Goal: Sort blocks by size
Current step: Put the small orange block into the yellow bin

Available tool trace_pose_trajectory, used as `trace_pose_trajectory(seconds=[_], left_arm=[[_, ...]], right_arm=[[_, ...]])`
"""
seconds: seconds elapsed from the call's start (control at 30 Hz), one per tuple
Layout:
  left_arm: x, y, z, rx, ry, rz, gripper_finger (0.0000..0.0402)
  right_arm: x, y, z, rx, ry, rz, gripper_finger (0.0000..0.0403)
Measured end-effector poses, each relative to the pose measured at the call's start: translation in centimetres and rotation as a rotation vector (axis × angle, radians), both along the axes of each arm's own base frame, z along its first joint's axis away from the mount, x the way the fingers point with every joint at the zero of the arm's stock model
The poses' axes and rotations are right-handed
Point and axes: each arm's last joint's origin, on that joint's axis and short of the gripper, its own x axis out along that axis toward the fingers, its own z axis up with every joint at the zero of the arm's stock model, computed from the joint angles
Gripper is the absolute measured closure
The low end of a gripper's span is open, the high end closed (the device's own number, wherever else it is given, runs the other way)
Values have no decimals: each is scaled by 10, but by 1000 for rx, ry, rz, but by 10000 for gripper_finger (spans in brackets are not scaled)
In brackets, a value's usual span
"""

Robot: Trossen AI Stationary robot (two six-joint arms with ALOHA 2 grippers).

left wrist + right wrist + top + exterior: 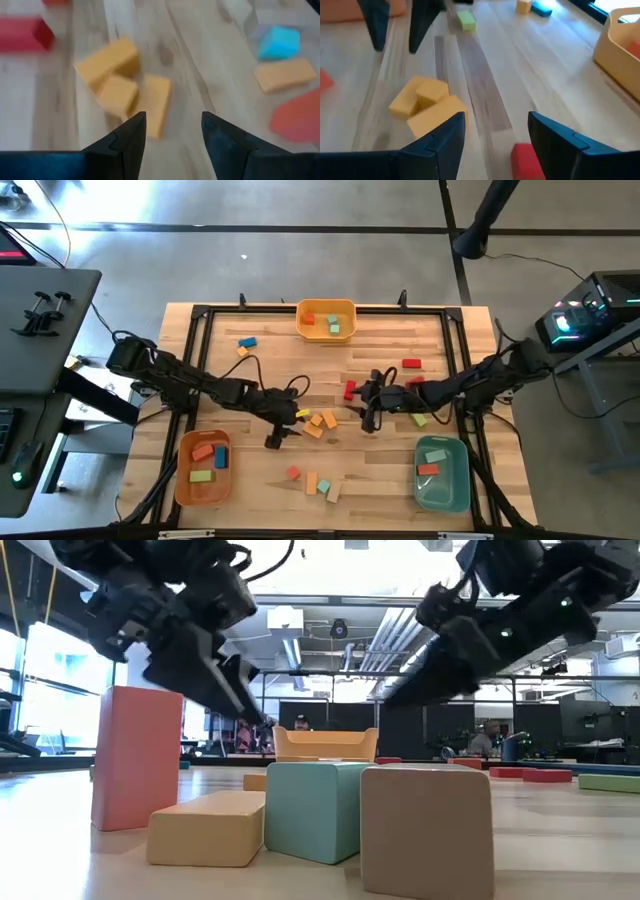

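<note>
The table (260,480) is showing pale wood with visible grain running in planks, smooth and lightly sheened. The blocks (125,90) are looking solid and matt, with softly rounded edges, painted in flat colours. The bins (326,320) are appearing as smooth moulded plastic. The left gripper (172,135) and right gripper (495,135) are showing dark, matt plastic-looking fingers

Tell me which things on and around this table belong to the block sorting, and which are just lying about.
Belongs to the job:
- orange blocks, mid-table
- red block
- blue block
- yellow bin, orange bin, teal bin

Lying about:
- black clamps, side table
- lit box beyond the right arm
</note>
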Motion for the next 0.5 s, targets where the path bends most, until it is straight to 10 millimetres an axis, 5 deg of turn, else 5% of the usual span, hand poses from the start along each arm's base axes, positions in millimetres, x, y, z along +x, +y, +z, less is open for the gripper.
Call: trace_pose_trajectory(seconds=[0.27, 0.5], left_arm=[[-19, -22, 18, 30, 289, 291, 257], [-2, -41, 30, 80, 76, 127, 290]], right_arm=[[12, 9, -12, 9, -87, 35, 190], [20, 13, -28, -7, -85, 56, 190]])
